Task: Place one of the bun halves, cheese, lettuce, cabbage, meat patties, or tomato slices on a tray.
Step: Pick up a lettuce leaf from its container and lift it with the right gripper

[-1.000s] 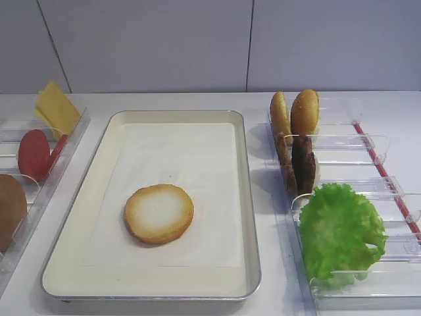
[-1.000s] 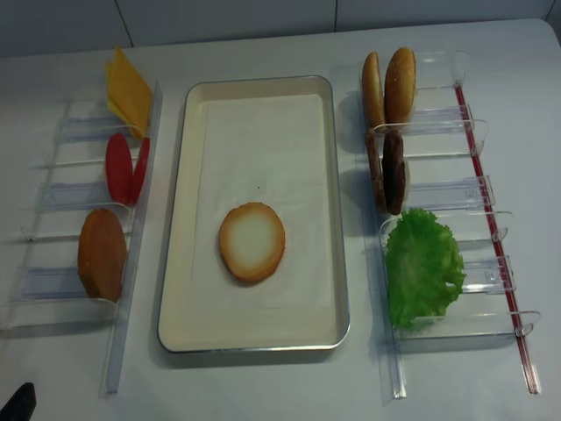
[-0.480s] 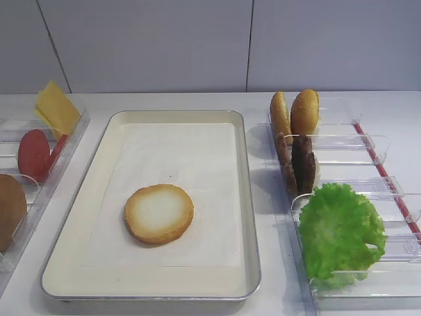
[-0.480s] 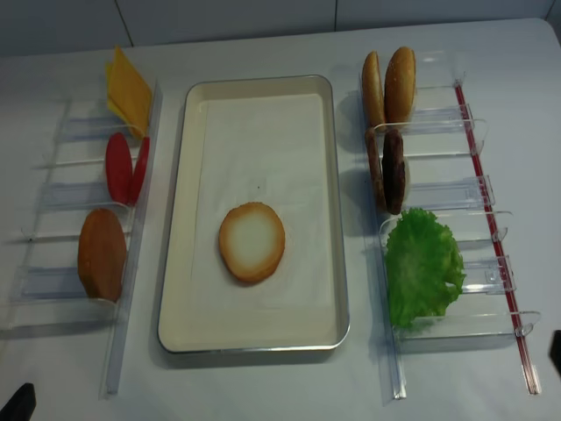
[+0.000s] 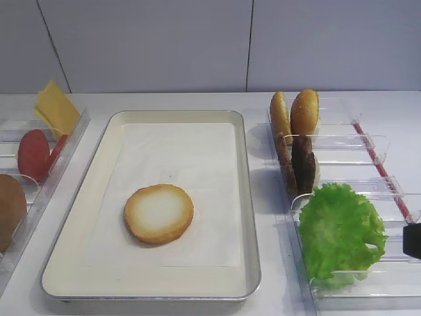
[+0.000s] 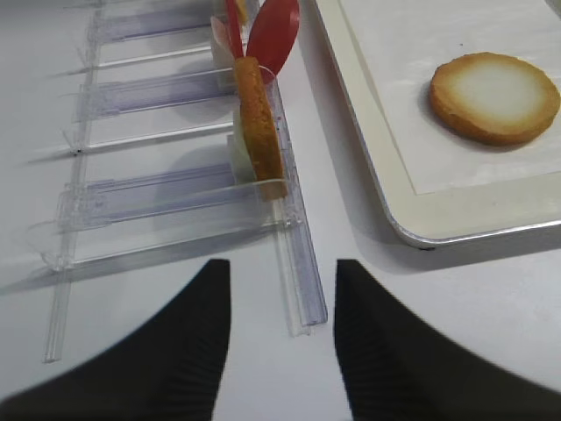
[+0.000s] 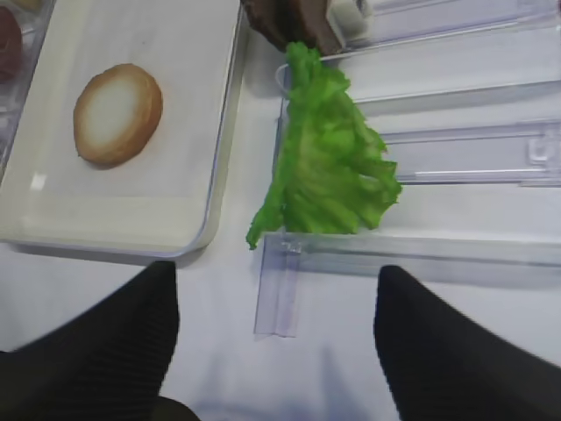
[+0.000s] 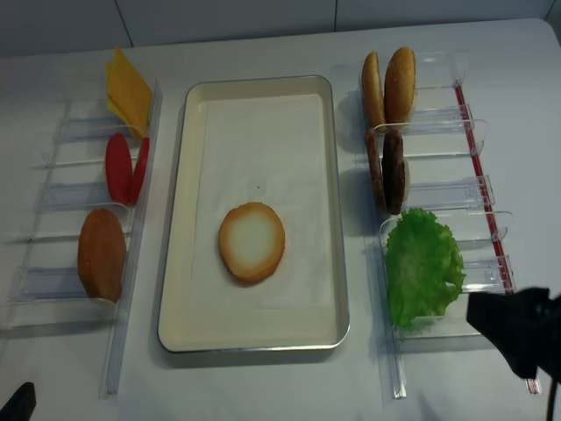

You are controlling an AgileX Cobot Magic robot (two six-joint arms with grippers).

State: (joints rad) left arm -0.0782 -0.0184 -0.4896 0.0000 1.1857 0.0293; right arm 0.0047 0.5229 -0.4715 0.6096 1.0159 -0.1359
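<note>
Tray (image 8: pixel 180 263) sits on a white table (image 8: pixel 263 386) before pale wall panels (image 5: pixel 197 39).

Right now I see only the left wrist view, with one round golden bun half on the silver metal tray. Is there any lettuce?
Observer: Yes. One bright green frilly lettuce leaf stands in the clear plastic bin right of the silver metal tray.
Operator: Where is the right gripper?
Observer: The right gripper hovers open just in front of that leaf, touching nothing.
Operator: Any cheese?
Observer: Thin yellow square cheese slices lean left of the tray's far corner.
</note>
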